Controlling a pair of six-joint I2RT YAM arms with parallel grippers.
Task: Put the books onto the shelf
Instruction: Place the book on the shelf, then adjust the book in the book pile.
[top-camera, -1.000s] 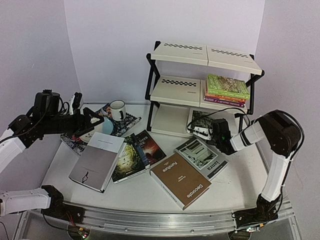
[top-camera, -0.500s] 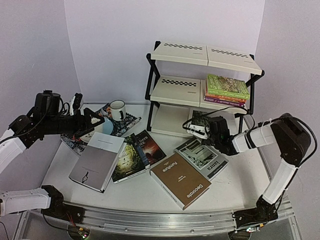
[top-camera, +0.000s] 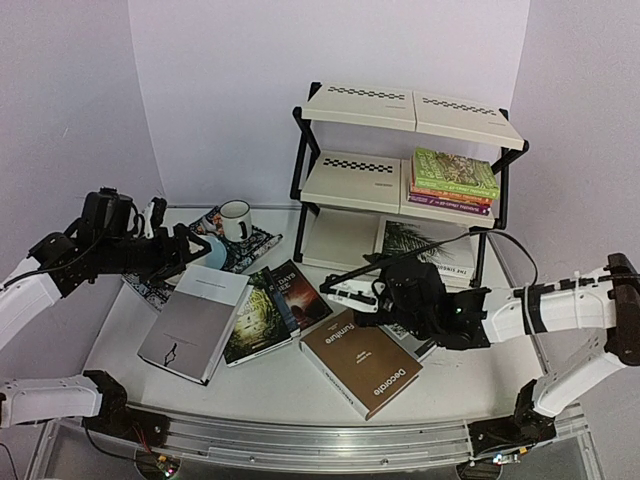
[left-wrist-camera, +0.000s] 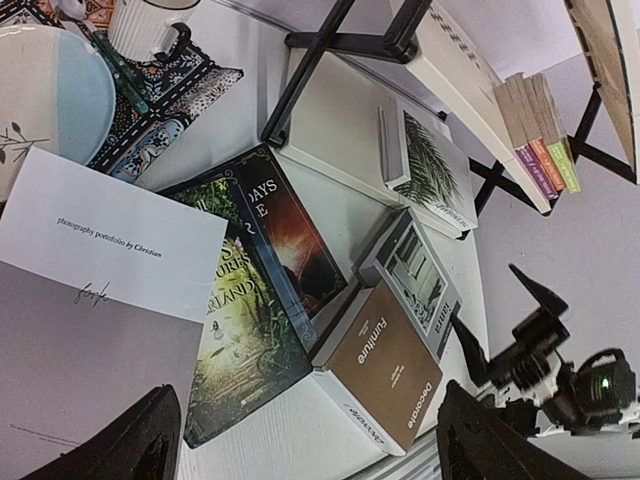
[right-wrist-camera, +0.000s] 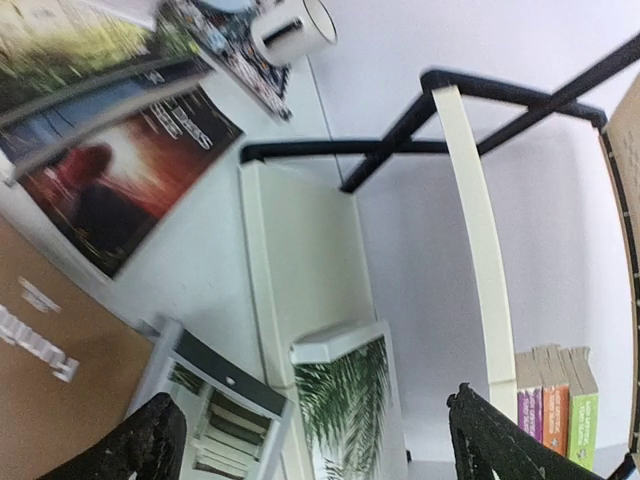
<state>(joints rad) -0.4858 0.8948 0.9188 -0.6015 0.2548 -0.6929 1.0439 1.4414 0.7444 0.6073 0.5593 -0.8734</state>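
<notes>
The left tool (top-camera: 190, 250) is hovering over the left side of the desk (top-camera: 470, 390), fingers spread wide and gripping nothing. The right tool (top-camera: 345, 287) is hanging equally wide and empty by the far end of the brown "Decorate" book (top-camera: 360, 362), which is lying flat, its long axis running far-left to near-right. The palm-leaf book (top-camera: 425, 245) is lying flat on the bottom tier of the shelf (top-camera: 350, 180), spine facing forward.
</notes>
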